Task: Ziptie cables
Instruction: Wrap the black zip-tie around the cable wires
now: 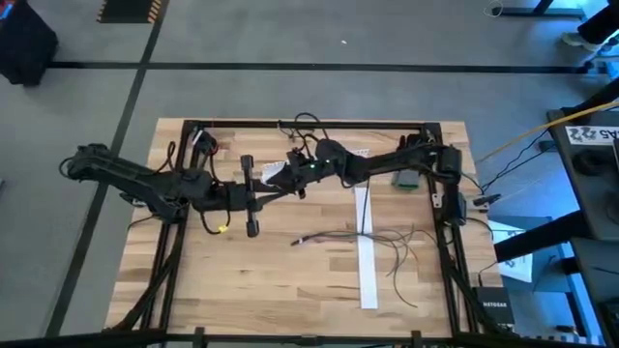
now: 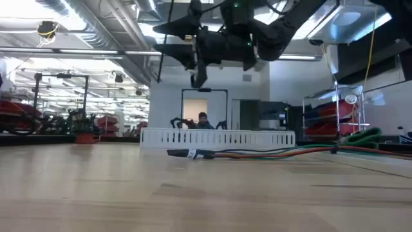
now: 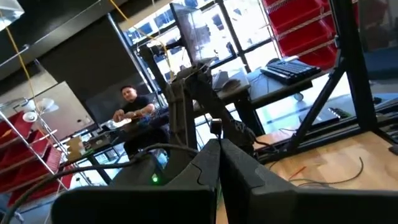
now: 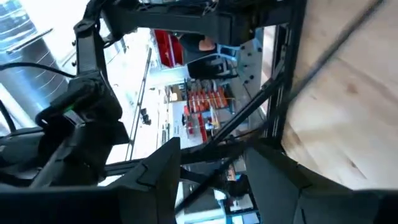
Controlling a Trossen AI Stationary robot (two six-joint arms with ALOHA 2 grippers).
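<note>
Both claws hang raised mid-counter. The cables lie on the counter, running crosswise, nearer the right claw, whose jaws gape around a thin dark strip. The left claw pinches shut on a thin dark zip tie.

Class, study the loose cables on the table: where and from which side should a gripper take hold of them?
Probably from straight above, at the bunched end of the cables left of the white strip. There the wires lie flat and together; rightward they fan apart. Both grippers hang high above.

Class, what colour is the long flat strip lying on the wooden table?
White strip, best seen in the high view, beside the cables.
</note>
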